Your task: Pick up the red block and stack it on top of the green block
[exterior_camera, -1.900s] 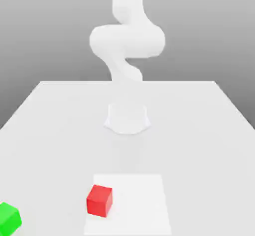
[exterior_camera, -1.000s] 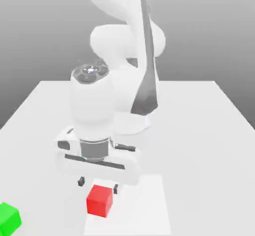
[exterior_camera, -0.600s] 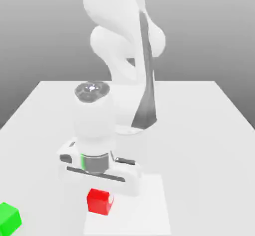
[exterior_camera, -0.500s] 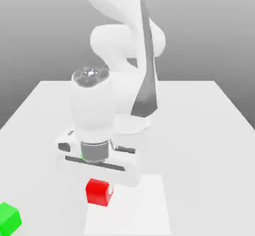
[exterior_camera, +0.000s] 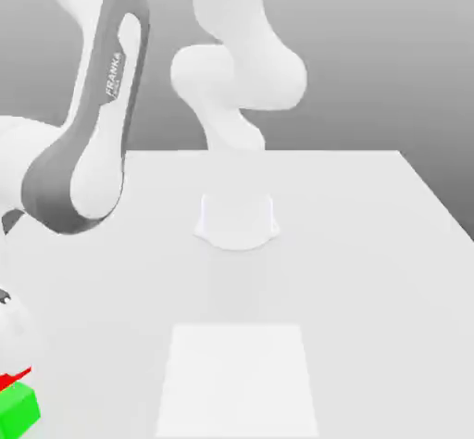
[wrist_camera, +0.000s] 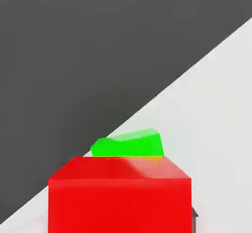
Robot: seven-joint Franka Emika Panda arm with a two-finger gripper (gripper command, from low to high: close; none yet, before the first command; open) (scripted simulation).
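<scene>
Red block [wrist_camera: 119, 195] sits clamped in the gripper [wrist_camera: 119, 212], filling the near part of the hand view, so the fingers are closed on it. Green block [wrist_camera: 129, 144] lies just beyond it on the white table [wrist_camera: 216, 109], close to the table's edge. In the exterior view the arm [exterior_camera: 88, 150] bends down toward that view's lower left corner, where a sliver of red [exterior_camera: 14, 378] shows just above the green block [exterior_camera: 18, 411].
</scene>
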